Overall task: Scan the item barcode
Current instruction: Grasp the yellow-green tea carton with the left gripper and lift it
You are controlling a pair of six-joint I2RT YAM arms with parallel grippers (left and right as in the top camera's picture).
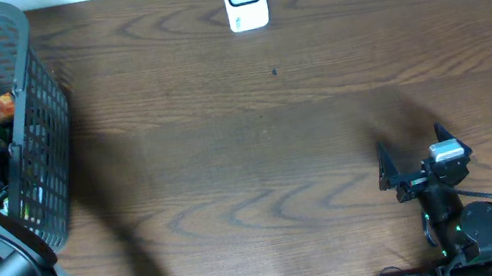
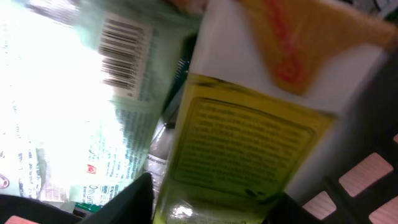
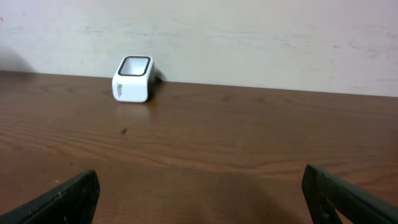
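A blurred yellow-green and white cardboard box [image 2: 249,149] with an orange patch at its top fills the middle, tilted. To its left lies a pale green plastic packet [image 2: 124,124] bearing a black barcode [image 2: 121,56]. Dark plastic basket mesh [image 2: 373,124] shows at the right. The left gripper [image 2: 208,208] has its dark fingers [image 2: 134,199] on either side of the box's lower end; contact is unclear.

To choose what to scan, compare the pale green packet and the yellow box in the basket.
The green packet shows a barcode on its face; the yellow box shows only fine print. The packet is pale and glare-washed; the box is bright yellow with a white-and-orange end. Both carry printed text.
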